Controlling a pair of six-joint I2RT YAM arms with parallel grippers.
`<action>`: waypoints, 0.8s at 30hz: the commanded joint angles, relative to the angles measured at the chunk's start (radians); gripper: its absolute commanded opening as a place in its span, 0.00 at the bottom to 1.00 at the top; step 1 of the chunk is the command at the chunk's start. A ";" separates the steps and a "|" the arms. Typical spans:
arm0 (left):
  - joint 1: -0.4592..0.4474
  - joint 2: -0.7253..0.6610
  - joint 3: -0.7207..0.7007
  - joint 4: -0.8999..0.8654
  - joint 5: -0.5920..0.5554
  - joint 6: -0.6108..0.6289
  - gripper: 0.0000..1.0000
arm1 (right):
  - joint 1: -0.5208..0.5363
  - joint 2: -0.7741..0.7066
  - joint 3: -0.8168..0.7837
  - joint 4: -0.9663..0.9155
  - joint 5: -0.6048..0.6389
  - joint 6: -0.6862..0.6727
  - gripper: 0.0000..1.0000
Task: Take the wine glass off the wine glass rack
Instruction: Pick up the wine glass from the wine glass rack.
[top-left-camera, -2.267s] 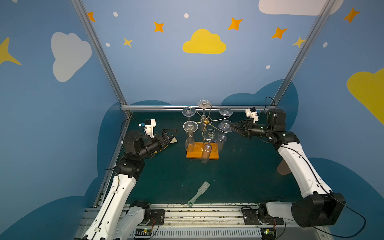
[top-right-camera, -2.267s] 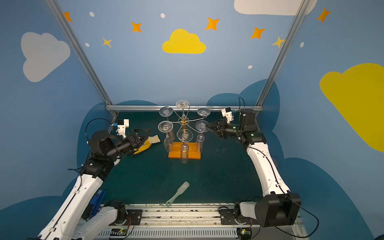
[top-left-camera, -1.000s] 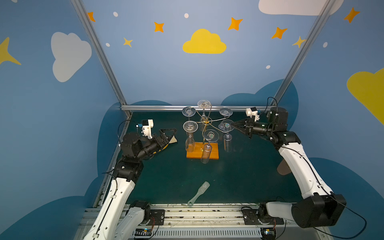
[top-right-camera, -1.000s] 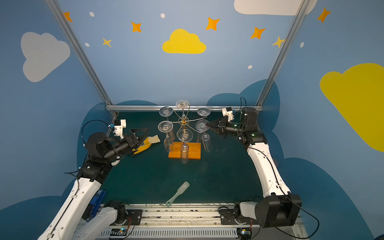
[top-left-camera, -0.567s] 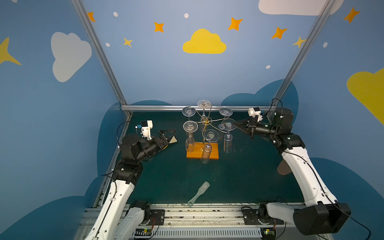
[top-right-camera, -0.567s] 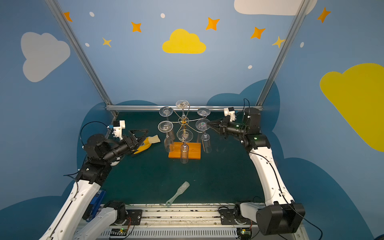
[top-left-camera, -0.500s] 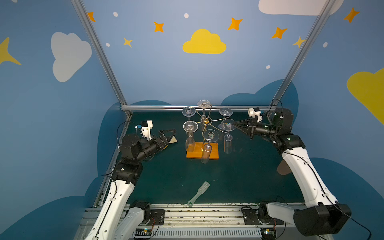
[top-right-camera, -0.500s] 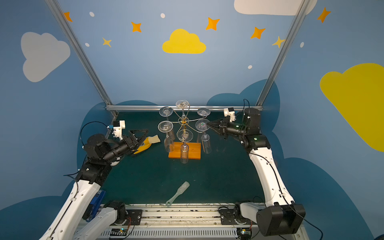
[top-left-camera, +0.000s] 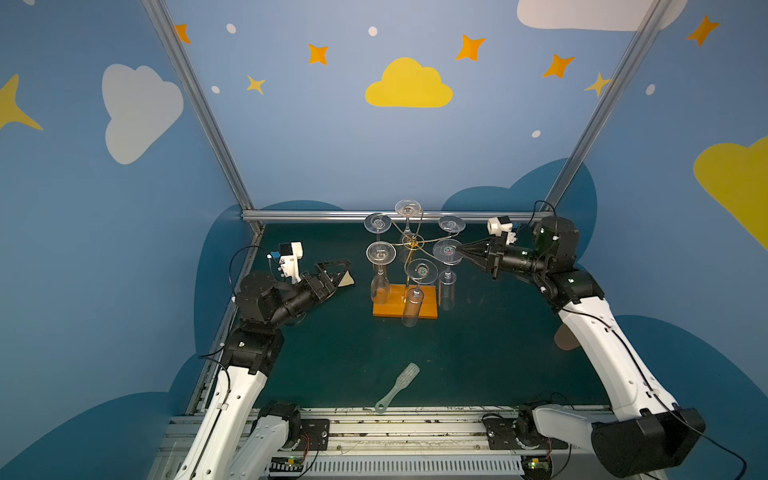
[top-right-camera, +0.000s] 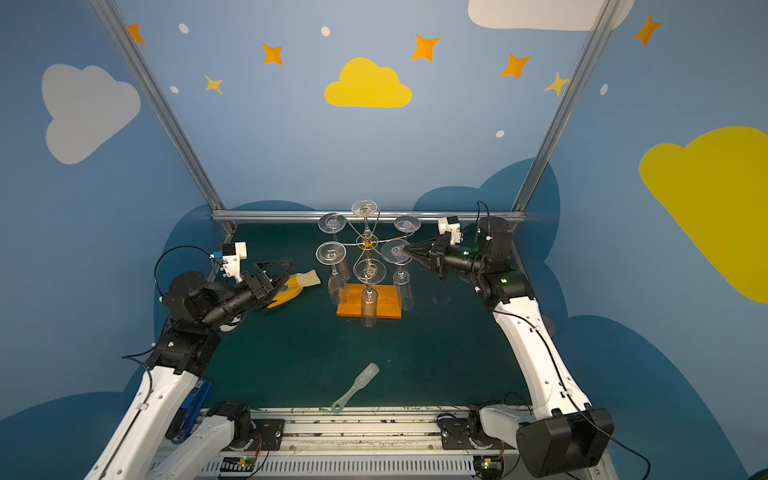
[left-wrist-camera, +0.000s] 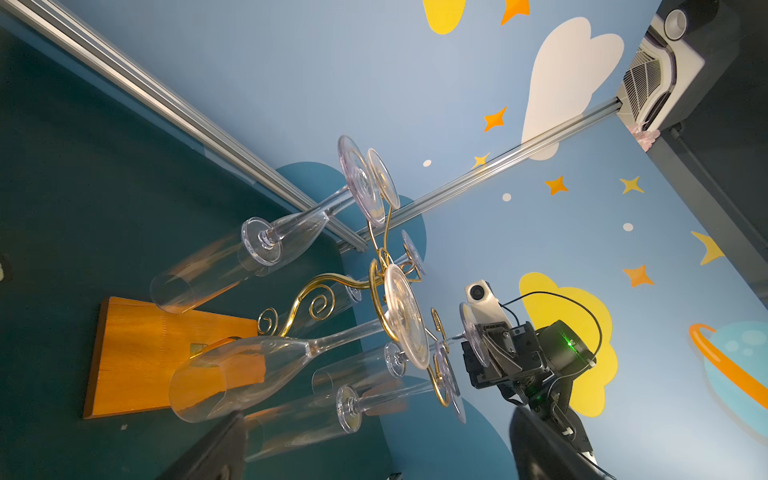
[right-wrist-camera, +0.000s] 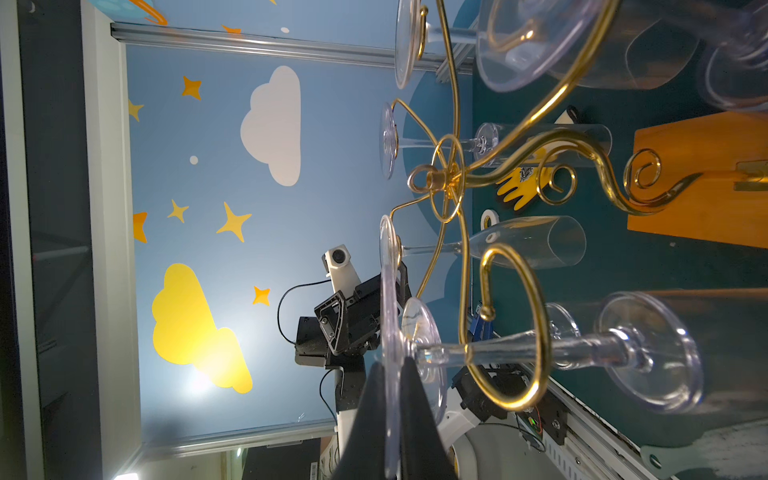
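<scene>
- Gripping the flat round foot of one wine glass (top-left-camera: 447, 250), our right claw (top-left-camera: 458, 249) is clamped on the clear disc. In the right wrist view we see that disc edge-on between the claw's two dark fingers (right-wrist-camera: 419, 419).
- We see that glass hanging upside down just below the right claw's tips in both top views, its bowl toward the bench (top-left-camera: 490, 357).
- Just past the right claw's tips stands the wine glass rack (top-left-camera: 411, 242). Its gold hub is about level with the claw, and its orange base (top-left-camera: 390, 307) sits lower down on the bench.
- From the right wrist view we see the held glass's stem crossing a gold curl (right-wrist-camera: 540, 324) of the nearest arm; we cannot tell whether the stem is clear of it.
- We count five other glasses (top-left-camera: 380, 252) hanging upside down on the rack, beside or beyond the held one as seen from the right claw.
- Our left claw (top-left-camera: 337, 275) has its fingers spread wide and holds nothing. It points toward the rack from the opposite side and is well apart from it.
- Under the left claw a yellow hand-shaped thing (top-right-camera: 291, 291) lies on the bench; we cannot tell whether the claw touches it.
- The rack stands between our two claws, much nearer the right one.
- A pale brush (top-left-camera: 397, 388) lies flat on the bench, well apart from both claws, back toward the arm bases.
</scene>
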 joint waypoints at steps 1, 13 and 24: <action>0.001 -0.008 -0.011 -0.007 -0.004 0.025 0.97 | 0.017 0.027 0.040 0.094 0.031 0.053 0.00; 0.011 -0.005 -0.014 -0.009 0.005 0.024 0.98 | 0.008 0.096 0.051 0.204 0.095 0.163 0.00; 0.021 0.009 -0.001 0.001 0.006 0.026 0.98 | -0.086 0.070 0.023 0.202 0.104 0.182 0.00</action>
